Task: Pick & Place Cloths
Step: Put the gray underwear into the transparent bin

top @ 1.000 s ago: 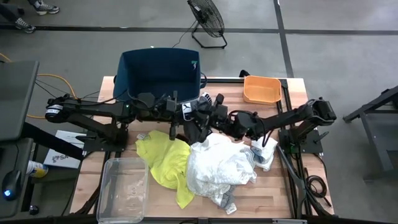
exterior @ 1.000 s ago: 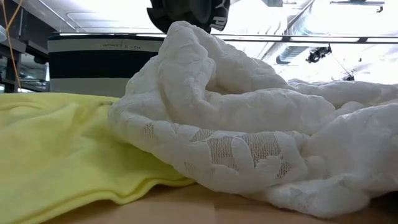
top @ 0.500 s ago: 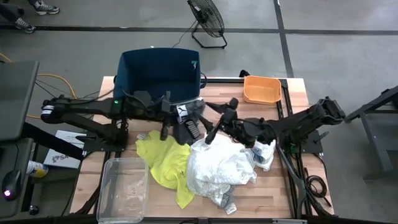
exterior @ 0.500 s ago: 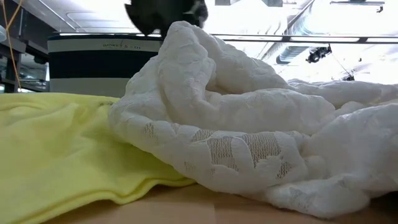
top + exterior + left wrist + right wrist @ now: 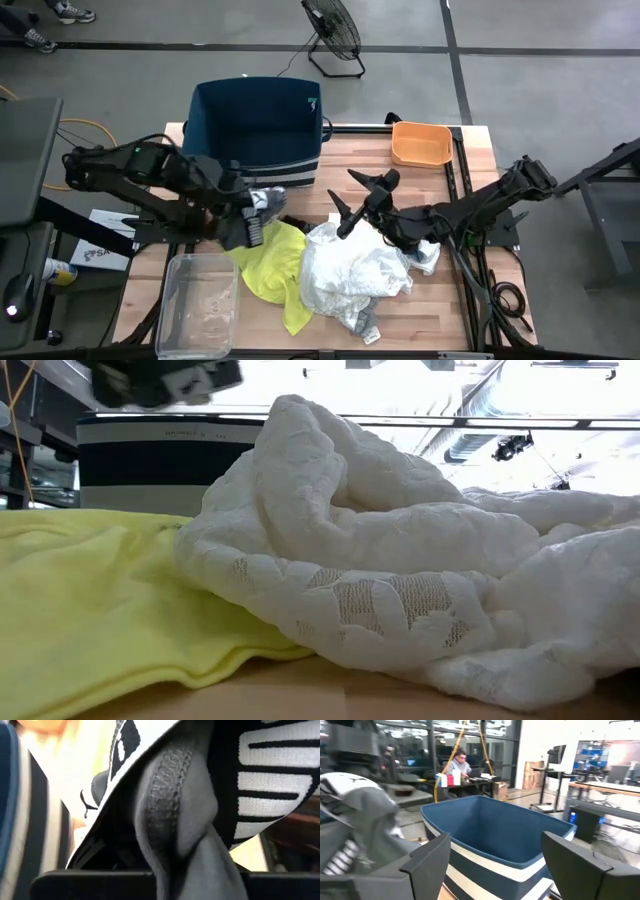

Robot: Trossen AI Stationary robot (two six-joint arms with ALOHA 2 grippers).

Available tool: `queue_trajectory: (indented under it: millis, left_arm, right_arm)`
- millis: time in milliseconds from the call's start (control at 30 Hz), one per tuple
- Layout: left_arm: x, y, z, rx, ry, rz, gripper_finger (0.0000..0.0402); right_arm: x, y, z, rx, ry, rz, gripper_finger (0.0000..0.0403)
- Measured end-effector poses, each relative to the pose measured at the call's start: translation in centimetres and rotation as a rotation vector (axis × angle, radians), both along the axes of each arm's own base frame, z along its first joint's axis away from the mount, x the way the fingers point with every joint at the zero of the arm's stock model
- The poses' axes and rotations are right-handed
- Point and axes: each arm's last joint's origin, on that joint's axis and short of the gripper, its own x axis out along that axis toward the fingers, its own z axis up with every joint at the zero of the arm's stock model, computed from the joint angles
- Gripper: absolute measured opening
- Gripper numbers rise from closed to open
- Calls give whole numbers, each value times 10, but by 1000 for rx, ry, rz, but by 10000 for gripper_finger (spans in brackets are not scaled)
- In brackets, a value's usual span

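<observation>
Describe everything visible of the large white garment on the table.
The large white garment is a soft, crumpled heap of knitted-looking fabric with open lace-like patterned bands, seen close in the low view. It lies bunched on the wooden table, near its middle, with folds rising to a peak. Its left edge overlaps the neon-yellow garment. A small white-blue rag lies at its right side. The right gripper hovers open high above its far edge and holds none of it.
</observation>
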Motion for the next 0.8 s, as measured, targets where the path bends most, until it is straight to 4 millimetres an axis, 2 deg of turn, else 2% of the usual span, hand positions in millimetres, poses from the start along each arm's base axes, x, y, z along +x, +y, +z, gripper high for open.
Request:
queue_trajectory:
  millis: [400, 800]
  left_arm:
    - [-29, -35, -14, -104, 281, -69, 25]
    - [-55, -76, -17, -203, 411, -188, 25]
  right_arm:
    - [-33, 28, 9, 13, 25, -62, 300]
    - [-33, 29, -8, 77, 75, 62, 300]
